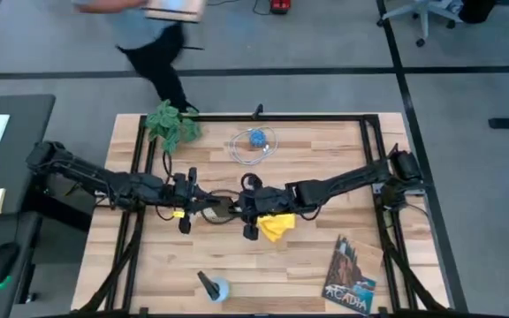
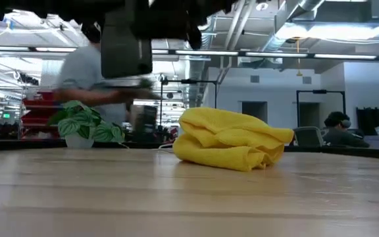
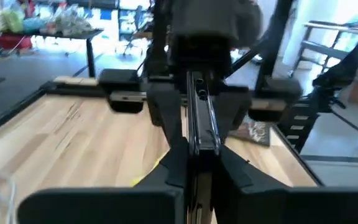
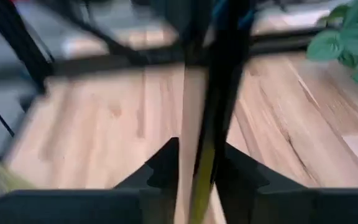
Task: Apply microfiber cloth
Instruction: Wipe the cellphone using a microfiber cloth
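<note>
Microfiber cloth (image 1: 275, 228) lies rumpled by the right hand (image 1: 249, 208); both hands' grips unclear.

We see even, bright overhead light on the worktop (image 1: 263, 265), with only soft shadows beside the microfiber cloth (image 2: 229, 146). Ceiling strips glare above the cloth in the low view. A person (image 1: 153, 44) beyond the worktop smears with motion; both wrist views blur heavily.

Smooth grey floor (image 1: 325, 40) surrounds the wooden tabletop (image 1: 307, 265); an office chair (image 1: 427, 13) stands behind, under what seem ceiling lights (image 2: 334, 29).
</note>
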### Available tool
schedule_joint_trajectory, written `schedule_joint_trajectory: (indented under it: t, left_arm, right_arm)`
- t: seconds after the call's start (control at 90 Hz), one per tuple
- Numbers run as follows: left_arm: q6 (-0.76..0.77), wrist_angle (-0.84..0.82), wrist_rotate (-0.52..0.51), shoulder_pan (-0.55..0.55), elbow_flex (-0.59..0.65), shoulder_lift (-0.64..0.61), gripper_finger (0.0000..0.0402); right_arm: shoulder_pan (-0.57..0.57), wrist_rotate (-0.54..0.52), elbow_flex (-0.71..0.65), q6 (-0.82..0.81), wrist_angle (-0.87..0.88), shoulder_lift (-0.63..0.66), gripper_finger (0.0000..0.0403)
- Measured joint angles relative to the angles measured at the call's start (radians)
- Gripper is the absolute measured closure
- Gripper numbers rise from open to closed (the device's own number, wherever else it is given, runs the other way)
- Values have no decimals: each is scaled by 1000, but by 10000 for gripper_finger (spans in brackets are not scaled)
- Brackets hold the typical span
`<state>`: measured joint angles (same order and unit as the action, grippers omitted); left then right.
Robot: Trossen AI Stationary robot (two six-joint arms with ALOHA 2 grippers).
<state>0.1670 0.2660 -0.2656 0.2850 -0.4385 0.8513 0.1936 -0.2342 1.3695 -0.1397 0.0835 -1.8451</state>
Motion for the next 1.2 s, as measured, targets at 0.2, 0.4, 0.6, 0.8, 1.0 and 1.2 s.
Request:
schedule_joint_trajectory:
  t: [0.2, 0.4, 0.6, 0.8, 1.0, 1.2]
  left_arm:
    - [155, -136, -2, -72, 0, 0, 388]
    - [177, -156, 66, -174, 0, 0, 389]
    - [202, -197, 159, -278, 0, 21, 389]
    - [213, -179, 226, -348, 0, 100, 389]
    - [232, -82, 315, -406, 0, 259, 390]
    - [283, 175, 454, -454, -3, 487, 390]
  right_arm:
    - [3, -30, 2, 14, 253, 34, 196]
    - [11, -34, -16, -96, 413, 14, 142]
    - [37, -131, -156, -205, 302, -31, 143]
    - [72, -165, -256, -337, 108, -123, 160]
    - [132, -245, -253, -447, 65, -210, 275]
    - [240, -442, -261, -552, 132, -182, 383]
